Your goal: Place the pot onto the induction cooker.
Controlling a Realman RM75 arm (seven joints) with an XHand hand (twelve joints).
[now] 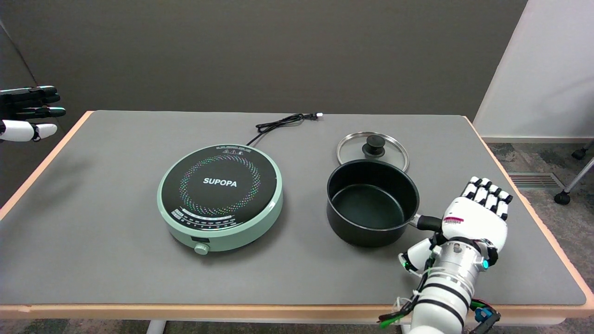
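The black pot stands empty on the grey table mat, right of centre, with its black handle pointing right and toward the near edge. My right hand hovers over the outer end of that handle and hides it. The fingers reach past the handle, and the thumb sticks out on the near side, apart from the handle. The hand does not grip anything. The round green induction cooker, with a black top, sits left of the pot across a gap of bare mat.
A glass lid with a black knob lies flat just behind the pot. The cooker's black cord runs toward the table's far edge. The idle left hand hangs at the upper left. The table's right edge is close to my hand.
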